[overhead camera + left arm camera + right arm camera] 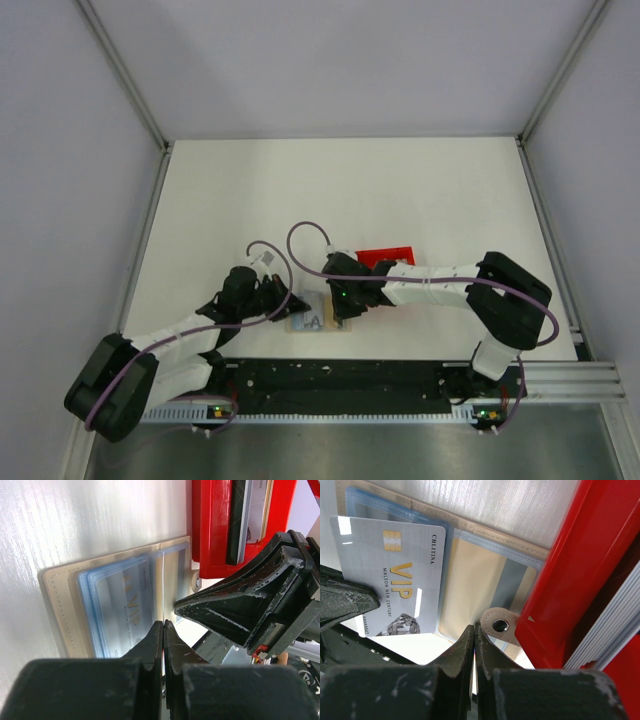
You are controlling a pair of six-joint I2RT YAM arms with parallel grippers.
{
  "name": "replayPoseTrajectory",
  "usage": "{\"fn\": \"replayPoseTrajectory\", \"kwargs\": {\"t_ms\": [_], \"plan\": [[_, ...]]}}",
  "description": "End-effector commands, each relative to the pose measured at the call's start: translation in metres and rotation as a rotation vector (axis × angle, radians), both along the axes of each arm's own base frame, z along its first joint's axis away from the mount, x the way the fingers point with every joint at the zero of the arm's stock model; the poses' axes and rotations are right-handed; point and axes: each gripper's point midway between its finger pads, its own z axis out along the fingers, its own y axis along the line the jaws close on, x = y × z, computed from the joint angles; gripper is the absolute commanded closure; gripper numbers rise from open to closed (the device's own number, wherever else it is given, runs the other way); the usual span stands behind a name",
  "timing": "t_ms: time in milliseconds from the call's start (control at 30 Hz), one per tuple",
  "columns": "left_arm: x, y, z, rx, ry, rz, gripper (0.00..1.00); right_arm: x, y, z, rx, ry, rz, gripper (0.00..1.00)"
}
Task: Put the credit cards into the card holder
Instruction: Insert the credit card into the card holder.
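The insertion step is under way: one silver card [395,575] is lying over the left half of the card holder [470,580]. The card holder is lying open, pockets up, on the desk [75,520] close to its near edge. Its long axis is running left to right, and its snap tab [499,625] is at the right end, just beside the red tray [210,525].

The left gripper [163,626] is showing its fingers closed to a hairline slit, with the tips at the card's near edge beside the fold. In the right wrist view one finger is overlapping the card's near-left corner, but I cannot tell whether any of the card is pinched. The right gripper [474,629] is likewise closed with nothing visible in it. Its tip is bearing on the card holder's right half, apparently pinning it.

As best I can judge, the card's long axis is running near to far, across the card holder's length, and the chip end is pointing far, into the pocket. Whether that end is already under the clear film is unclear.

The next move is probably calling for a straight push toward the far side, keeping the card square to the pocket while the right gripper is holding the card holder flat. More credit cards [605,630] are waiting on edge in the tray.
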Motion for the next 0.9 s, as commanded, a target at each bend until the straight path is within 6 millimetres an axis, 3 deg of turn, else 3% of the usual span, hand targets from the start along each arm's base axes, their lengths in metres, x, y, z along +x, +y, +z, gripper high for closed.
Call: {"fn": "replayPoseTrajectory", "kwargs": {"t_ms": [0,567,867], "plan": [[0.0,0.002,-0.002,0.016,-0.026,-0.006,1.0,0.001,-0.023,-0.025,-0.12,0.01,-0.012,1.0],[0.003,-0.001,-0.008,0.002,-0.034,-0.01,1.0,0.0,-0.025,-0.026,-0.125,0.01,-0.015,1.0],[0.004,-0.003,0.004,-0.008,-0.045,-0.019,1.0,0.0,-0.024,-0.027,-0.124,0.012,-0.015,1.0]]}}
